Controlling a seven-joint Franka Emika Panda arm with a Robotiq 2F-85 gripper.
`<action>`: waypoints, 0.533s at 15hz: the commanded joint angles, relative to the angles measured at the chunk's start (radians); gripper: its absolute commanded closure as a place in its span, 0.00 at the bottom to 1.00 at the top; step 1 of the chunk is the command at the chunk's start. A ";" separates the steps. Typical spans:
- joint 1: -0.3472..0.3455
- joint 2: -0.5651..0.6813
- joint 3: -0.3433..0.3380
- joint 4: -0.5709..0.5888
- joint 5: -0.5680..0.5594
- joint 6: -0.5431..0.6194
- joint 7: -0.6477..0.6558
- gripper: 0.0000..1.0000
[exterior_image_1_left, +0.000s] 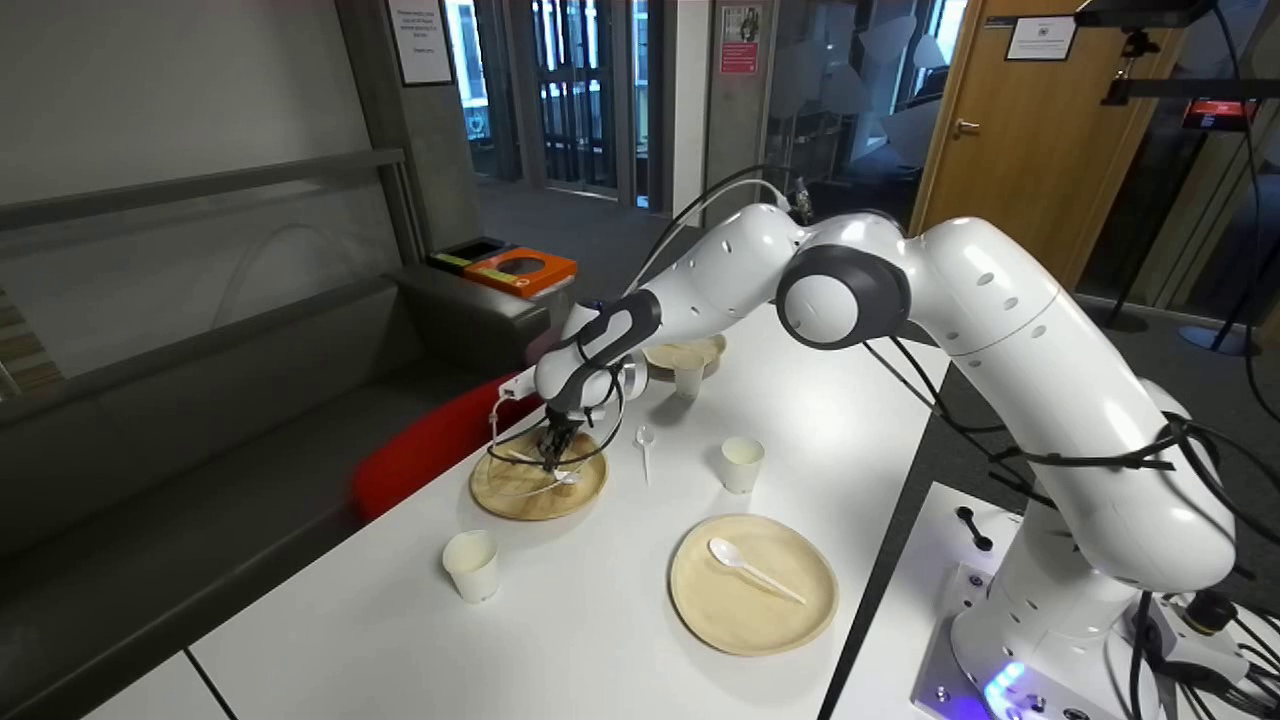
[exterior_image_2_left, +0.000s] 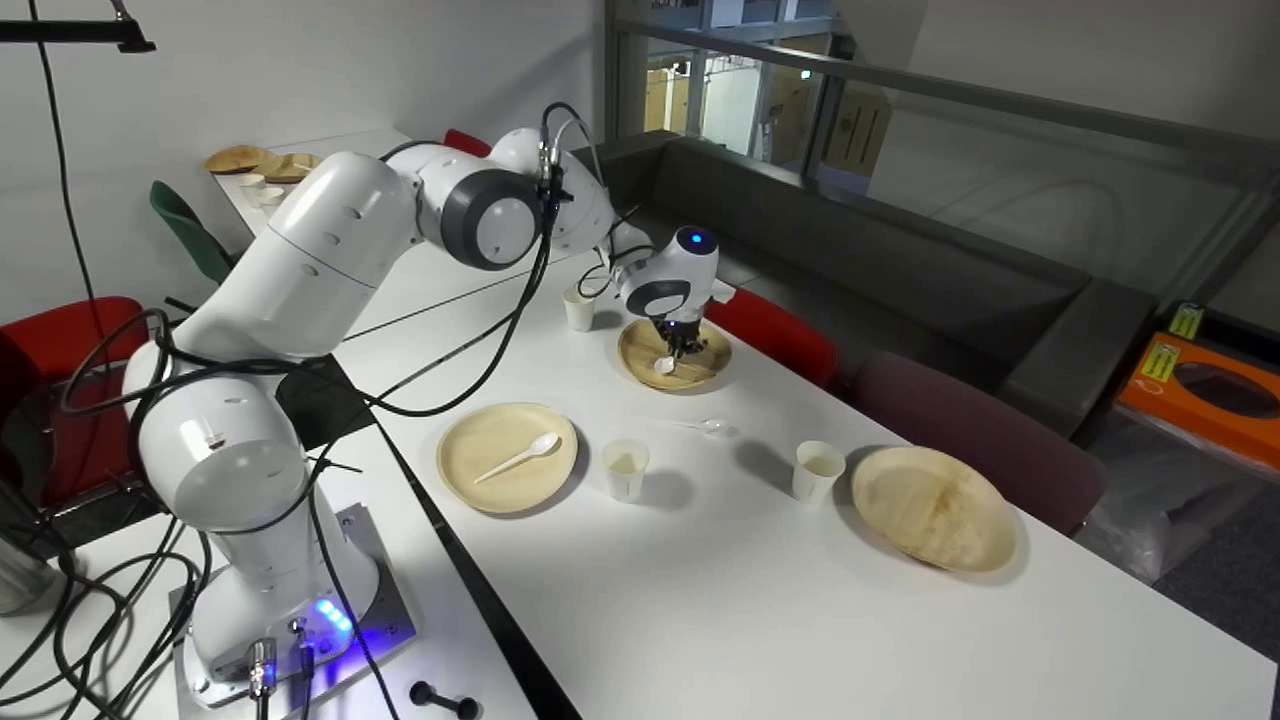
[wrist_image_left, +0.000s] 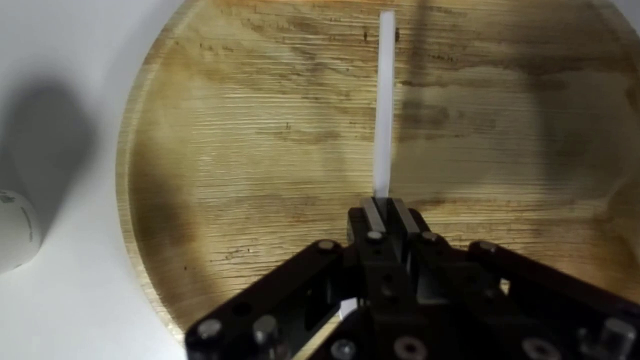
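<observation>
My gripper (wrist_image_left: 383, 204) points down over a brown wooden plate (wrist_image_left: 215, 140), its fingers closed around the handle of a white plastic spoon (wrist_image_left: 384, 105). In the wrist view the handle stretches away from the fingertips across the plate, casting a shadow to its right. A small white piece showing through the gripper's linkage may be the spoon's bowl; the rest there is hidden. An exterior view shows the spoon's bowl (exterior_image_2_left: 664, 366) beside the gripper (exterior_image_2_left: 682, 350), within the plate's outline (exterior_image_2_left: 632, 352). Whether the spoon rests on the plate or hangs just above, I cannot tell.
Another white spoon (exterior_image_1_left: 645, 452) lies on the white table. A pale plate (exterior_image_1_left: 740, 628) bears a further spoon (exterior_image_1_left: 755, 572). Paper cups stand around: one near the held spoon's plate (exterior_image_1_left: 472, 566), one mid-table (exterior_image_1_left: 742, 466), one beside a far plate (exterior_image_2_left: 935, 510). A red chair (exterior_image_1_left: 420, 458) adjoins the edge.
</observation>
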 joint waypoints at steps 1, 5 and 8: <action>-0.026 0.018 0.035 0.026 -0.005 0.006 -0.006 0.98; -0.018 0.005 0.033 0.003 -0.007 0.001 -0.007 0.92; -0.019 0.007 0.037 0.006 -0.007 0.000 -0.007 0.92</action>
